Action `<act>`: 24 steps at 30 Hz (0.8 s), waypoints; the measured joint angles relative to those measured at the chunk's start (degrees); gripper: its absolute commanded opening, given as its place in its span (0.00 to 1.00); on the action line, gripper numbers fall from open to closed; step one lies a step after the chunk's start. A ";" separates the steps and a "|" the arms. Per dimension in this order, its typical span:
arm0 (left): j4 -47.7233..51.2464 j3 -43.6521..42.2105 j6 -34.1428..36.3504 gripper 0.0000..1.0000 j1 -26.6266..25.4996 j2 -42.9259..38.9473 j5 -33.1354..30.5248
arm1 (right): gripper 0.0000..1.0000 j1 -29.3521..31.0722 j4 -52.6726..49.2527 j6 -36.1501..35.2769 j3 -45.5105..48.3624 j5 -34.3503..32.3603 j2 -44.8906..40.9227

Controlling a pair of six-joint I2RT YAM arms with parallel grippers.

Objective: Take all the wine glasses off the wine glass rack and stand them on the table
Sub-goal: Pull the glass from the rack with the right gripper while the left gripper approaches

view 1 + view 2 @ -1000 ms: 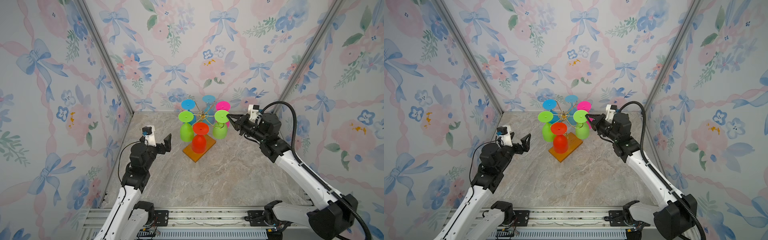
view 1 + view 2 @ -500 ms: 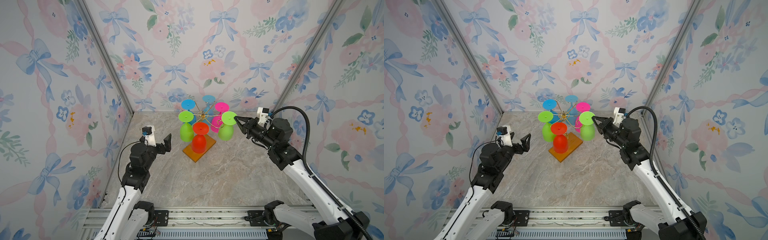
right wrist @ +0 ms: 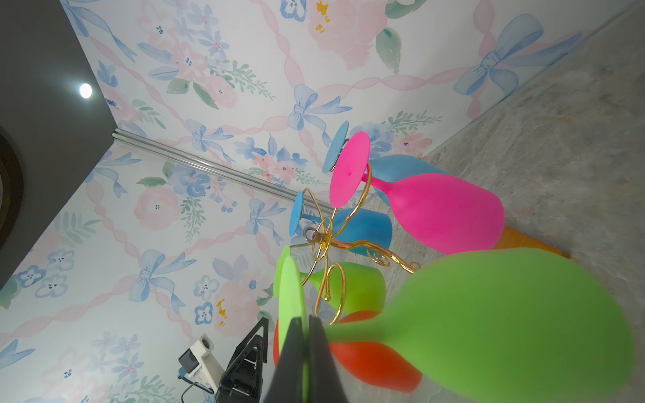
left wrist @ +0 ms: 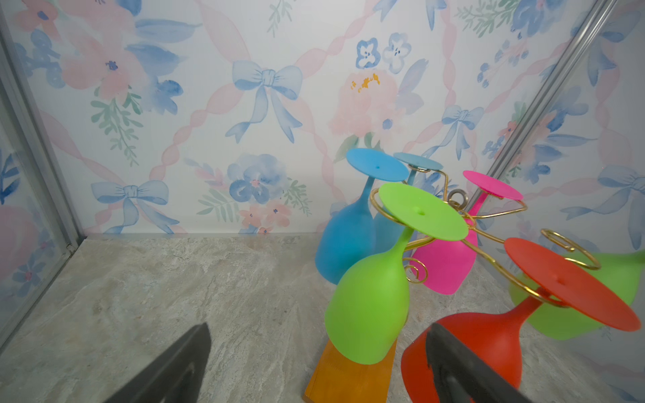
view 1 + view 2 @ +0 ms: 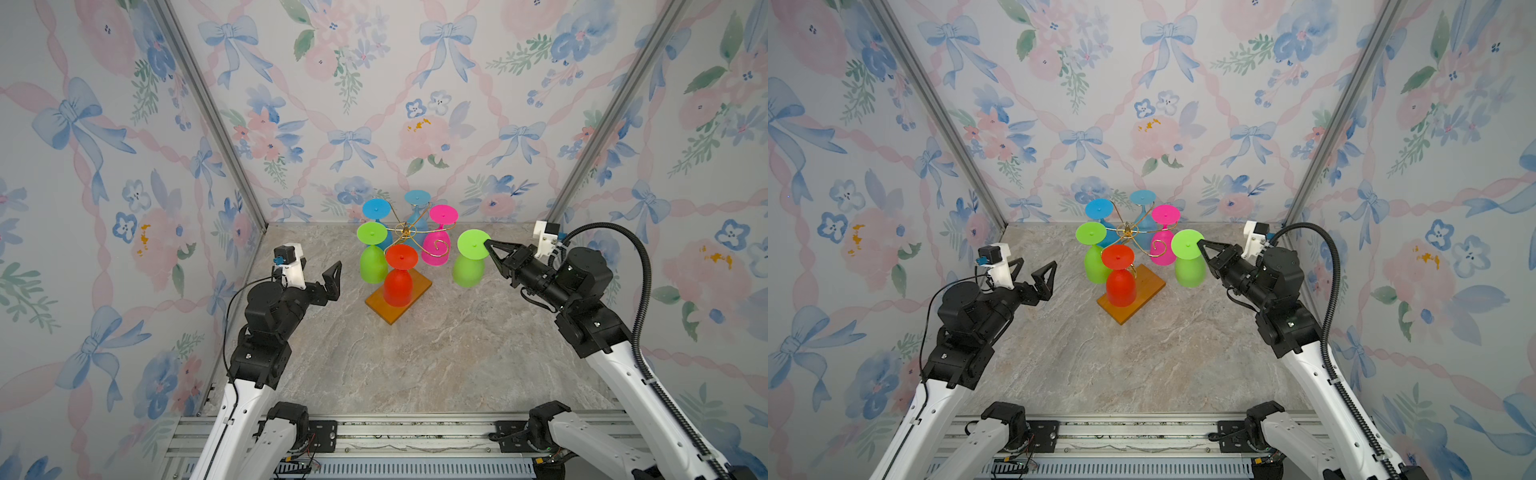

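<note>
Clearly upside-down wine glass (image 5: 468, 266), stem vertical

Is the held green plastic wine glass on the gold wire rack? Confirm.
No: the right gripper holds the green glass clear of the rack.

Green wine glass (image 5: 468, 265) inverted, seemingly clear of gold rack (image 5: 418, 292).

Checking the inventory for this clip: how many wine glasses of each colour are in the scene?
Green: 2, rack green glass and held green glass
Blue: 2, bright blue glass and pale blue glass
Pink: 1, pink glass
Red: 1, red glass
Total: 6
</note>
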State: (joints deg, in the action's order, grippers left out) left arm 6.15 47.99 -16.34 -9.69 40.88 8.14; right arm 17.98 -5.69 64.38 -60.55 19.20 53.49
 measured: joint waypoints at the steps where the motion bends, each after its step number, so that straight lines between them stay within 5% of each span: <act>1: 0.79 1.53 -0.37 0.98 0.00 0.17 0.76 | 0.00 0.00 -0.87 -0.87 0.02 0.00 -0.44; 6: 3.76 7.17 -2.01 0.98 0.00 0.72 5.51 | 0.00 0.00 -5.25 -6.14 0.04 -0.02 -2.91; 17: 5.97 13.40 -8.37 0.98 -0.20 2.47 26.18 | 0.00 -0.04 -13.90 -17.73 -0.04 0.02 -7.82; 24: 5.57 14.16 -13.86 0.96 -7.50 5.60 32.44 | 0.00 0.35 -13.94 -22.12 -0.04 2.67 -10.08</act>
State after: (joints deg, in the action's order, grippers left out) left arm 11.73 62.15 -30.20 -17.19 46.48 40.58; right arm 18.33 -19.64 42.26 -60.60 21.87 43.42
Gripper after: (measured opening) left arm 0.958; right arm 0.052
